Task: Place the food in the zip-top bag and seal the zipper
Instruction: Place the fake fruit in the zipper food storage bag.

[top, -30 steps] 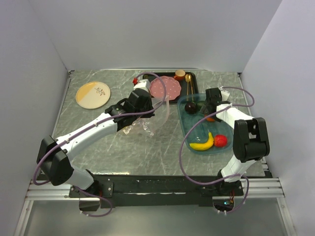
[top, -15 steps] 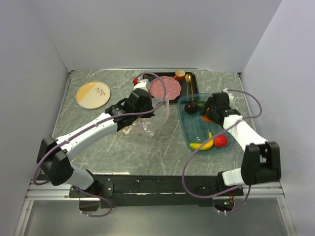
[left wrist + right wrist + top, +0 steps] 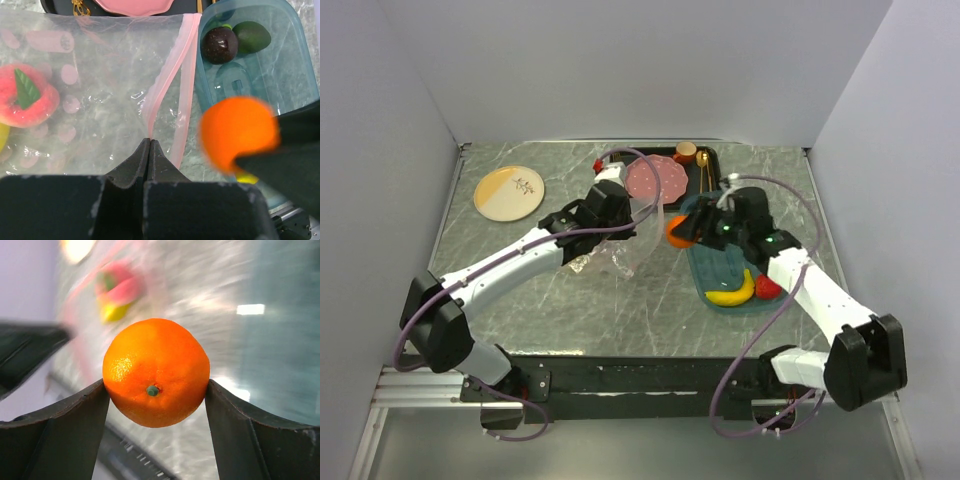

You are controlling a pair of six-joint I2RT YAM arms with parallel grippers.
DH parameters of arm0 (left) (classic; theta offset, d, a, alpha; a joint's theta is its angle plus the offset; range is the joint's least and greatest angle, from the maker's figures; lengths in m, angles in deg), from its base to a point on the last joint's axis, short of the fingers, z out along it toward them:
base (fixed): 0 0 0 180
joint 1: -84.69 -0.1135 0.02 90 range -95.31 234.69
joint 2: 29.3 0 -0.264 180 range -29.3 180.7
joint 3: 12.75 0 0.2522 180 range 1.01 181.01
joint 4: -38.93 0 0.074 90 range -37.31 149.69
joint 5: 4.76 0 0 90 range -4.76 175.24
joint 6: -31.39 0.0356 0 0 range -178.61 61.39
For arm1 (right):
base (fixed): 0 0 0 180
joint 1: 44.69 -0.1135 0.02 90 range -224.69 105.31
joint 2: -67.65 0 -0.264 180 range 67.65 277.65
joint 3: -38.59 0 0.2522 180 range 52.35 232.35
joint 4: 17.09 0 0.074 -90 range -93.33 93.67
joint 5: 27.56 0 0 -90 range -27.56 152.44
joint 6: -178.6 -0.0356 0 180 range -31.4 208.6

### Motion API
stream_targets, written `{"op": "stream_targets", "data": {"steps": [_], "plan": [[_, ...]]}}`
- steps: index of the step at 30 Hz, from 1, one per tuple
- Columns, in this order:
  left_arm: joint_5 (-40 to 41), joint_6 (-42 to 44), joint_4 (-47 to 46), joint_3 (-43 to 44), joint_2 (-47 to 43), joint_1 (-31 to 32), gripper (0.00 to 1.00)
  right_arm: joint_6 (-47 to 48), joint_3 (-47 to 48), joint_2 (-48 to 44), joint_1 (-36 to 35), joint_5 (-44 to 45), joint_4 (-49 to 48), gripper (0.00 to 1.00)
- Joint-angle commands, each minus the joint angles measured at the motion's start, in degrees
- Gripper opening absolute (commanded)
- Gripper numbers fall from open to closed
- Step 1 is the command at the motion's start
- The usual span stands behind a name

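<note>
Top external view: banana and strawberry lying at near end of blue tray. Right gripper clamping orange between both fingers, hanging between tray's left rim and bag mouth. Left gripper jaws together, pinching zip-top bag at pink zipper. Peach showing through bag. Dark plum and green fruit sitting at tray's far end. Pink plate lying beyond.
</note>
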Motion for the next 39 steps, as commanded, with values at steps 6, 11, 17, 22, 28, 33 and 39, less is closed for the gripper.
{"op": "stream_targets", "data": {"steps": [6, 11, 17, 22, 28, 33, 39], "plan": [[-0.5, -0.8, -1.4, 1.5, -1.2, -0.1, 0.01, -6.1, 5.6, 7.3, -6.7, -8.0, -11.9, 0.54], [-0.6, -0.4, -1.3, 2.0, -1.4, -0.2, 0.01, -5.0, 8.5, 12.1, -8.3, -6.9, -10.7, 0.56], [-0.2, -0.8, -1.4, 1.4, -2.2, -0.2, 0.01, -3.5, 12.1, 15.7, -9.0, -2.8, -6.2, 0.62], [-0.9, -0.6, -1.5, 1.1, -2.6, -0.1, 0.01, -2.5, 11.6, 15.8, -9.0, -1.9, -7.8, 0.77], [-0.3, -0.9, -1.3, 0.6, -3.2, -0.2, 0.01, -1.4, 12.3, 14.7, -8.9, 1.4, -5.6, 0.97], [-0.2, -1.1, -1.4, 0.3, -3.5, -0.2, 0.01, -0.4, 14.6, 15.0, -8.6, 2.9, -2.0, 0.99], [0.0, -0.8, -1.1, 0.3, -3.5, -0.1, 0.01, 1.1, 10.7, 7.0, -4.4, 11.7, 1.0, 1.0]]}}
